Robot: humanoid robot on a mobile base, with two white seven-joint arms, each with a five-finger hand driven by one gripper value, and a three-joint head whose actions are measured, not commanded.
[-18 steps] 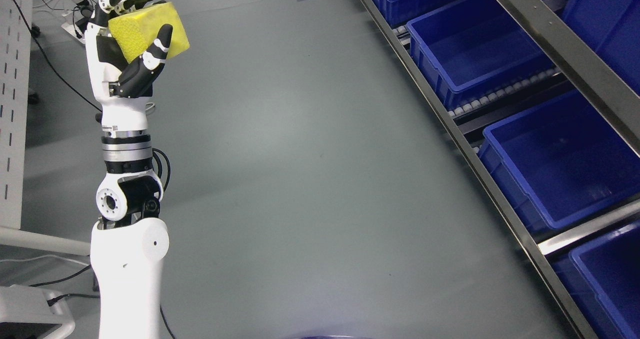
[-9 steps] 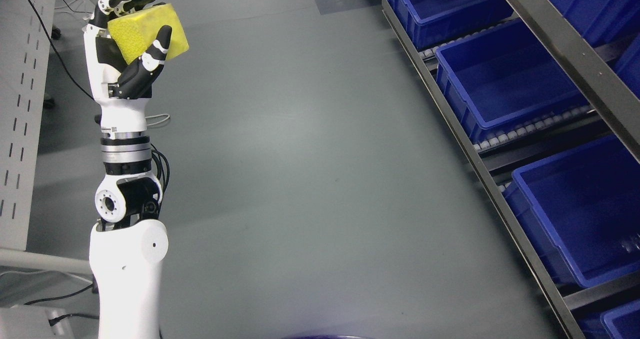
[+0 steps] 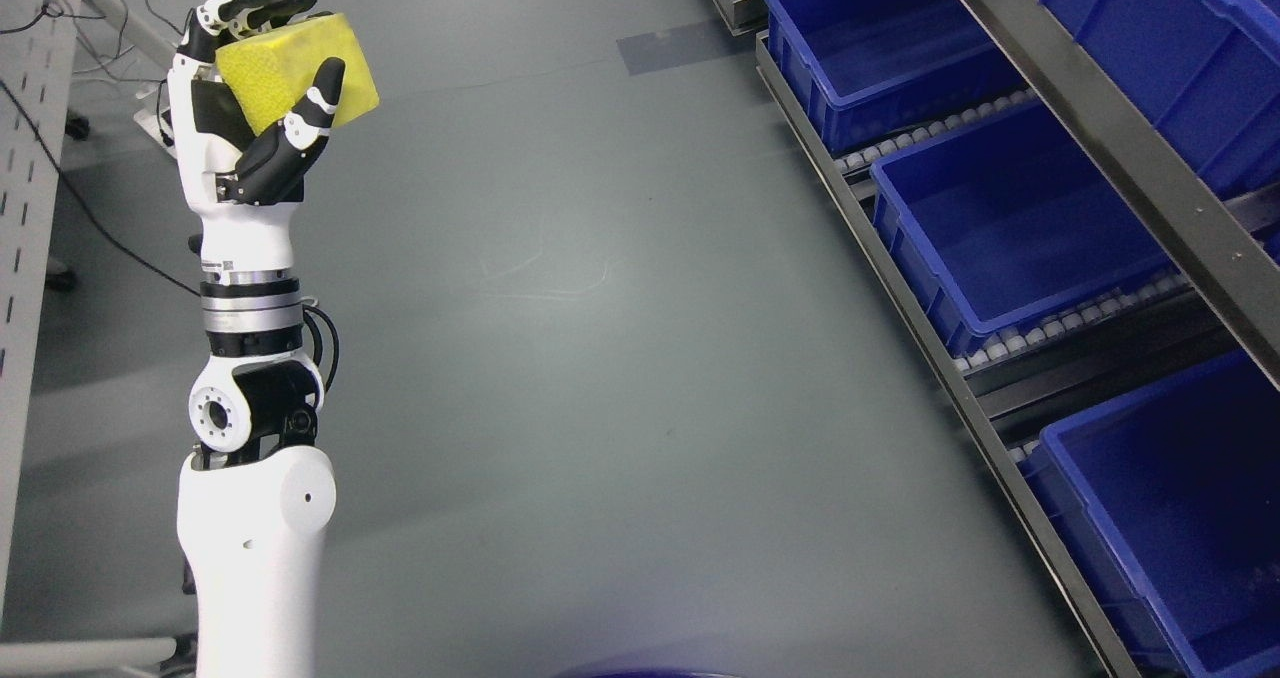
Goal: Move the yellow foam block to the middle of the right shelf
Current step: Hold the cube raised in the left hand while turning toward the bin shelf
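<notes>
My left hand [image 3: 270, 78] is raised upright at the upper left of the head view, fingers and thumb curled around the yellow foam block [image 3: 290, 63]. The block is held in the air, well above the grey floor. The shelf [image 3: 1120, 138] runs along the right side, far from the hand, with blue bins on its levels. One blue bin [image 3: 1010, 218] sits in the middle of the visible row. The right arm is out of view.
A white perforated panel [image 3: 30, 208] stands at the left edge with cables on the floor behind it. More blue bins [image 3: 880, 48] [image 3: 1180, 518] sit on the shelf's roller tracks. Grey floor [image 3: 600, 358] lies between arm and shelf.
The whole picture has shifted, so the camera has moved; the shelf and bins now sit lower and further along. The left hand keeps the same raised pose, still holding the block.
</notes>
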